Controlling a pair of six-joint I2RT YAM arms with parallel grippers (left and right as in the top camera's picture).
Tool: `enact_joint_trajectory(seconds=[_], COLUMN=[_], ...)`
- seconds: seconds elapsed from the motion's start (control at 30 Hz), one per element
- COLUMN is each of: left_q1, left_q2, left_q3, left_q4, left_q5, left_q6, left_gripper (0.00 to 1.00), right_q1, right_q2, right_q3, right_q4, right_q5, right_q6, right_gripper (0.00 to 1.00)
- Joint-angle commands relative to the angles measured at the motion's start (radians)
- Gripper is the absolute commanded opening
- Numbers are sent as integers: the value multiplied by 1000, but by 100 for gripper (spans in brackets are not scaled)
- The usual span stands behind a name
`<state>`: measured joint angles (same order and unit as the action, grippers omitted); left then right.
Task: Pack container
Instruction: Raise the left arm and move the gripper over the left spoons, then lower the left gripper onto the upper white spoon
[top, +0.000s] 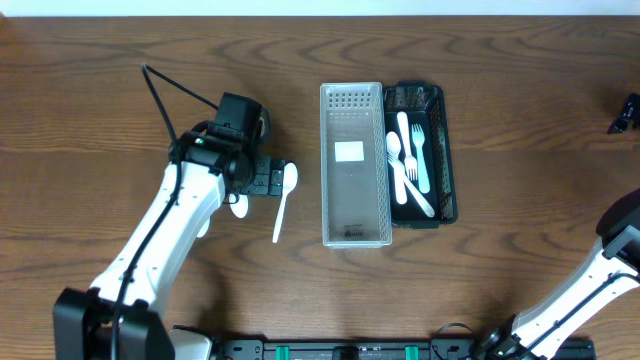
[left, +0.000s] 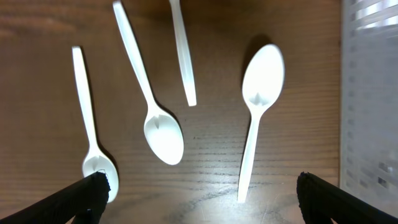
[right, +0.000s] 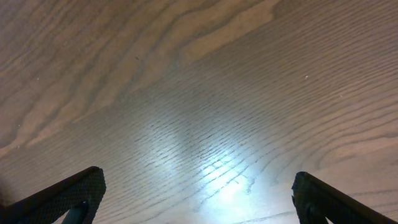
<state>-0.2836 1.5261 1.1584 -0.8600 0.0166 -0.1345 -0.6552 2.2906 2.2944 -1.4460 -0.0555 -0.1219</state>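
The left fingers (left: 87, 196) are spread wide over the dark wood-grain counter (top: 520, 250) and grip nothing. A white spoon (left: 261, 81) lies between them, with other spoons (left: 163, 134) nearer the left tip. The clear container (left: 367, 93) stands just past the right tip. The right fingers (right: 74, 193), equally wide and empty, hang over glare-lit wood.

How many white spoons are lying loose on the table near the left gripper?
3: left spoon, middle spoon, right spoon beside the clear bin. A fourth handle has its head out of frame; more may be hidden.
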Motion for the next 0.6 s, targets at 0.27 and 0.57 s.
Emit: enact_joint_trajectory(seconds=[0.27, 0.57], left_q1=[-45, -86], left_q2=[63, 177], left_q3=[21, 21], left_q4=[42, 34], left_q5=[122, 83], left_q6=[-96, -80], left_gripper=[98, 98], right_q1=[-9, -9], right_q2=[6, 6], right_q3=[-1, -1], right_q4=[0, 0], right_q5=[-4, -4], right_q6=[-14, -14], right_gripper=[99, 99])
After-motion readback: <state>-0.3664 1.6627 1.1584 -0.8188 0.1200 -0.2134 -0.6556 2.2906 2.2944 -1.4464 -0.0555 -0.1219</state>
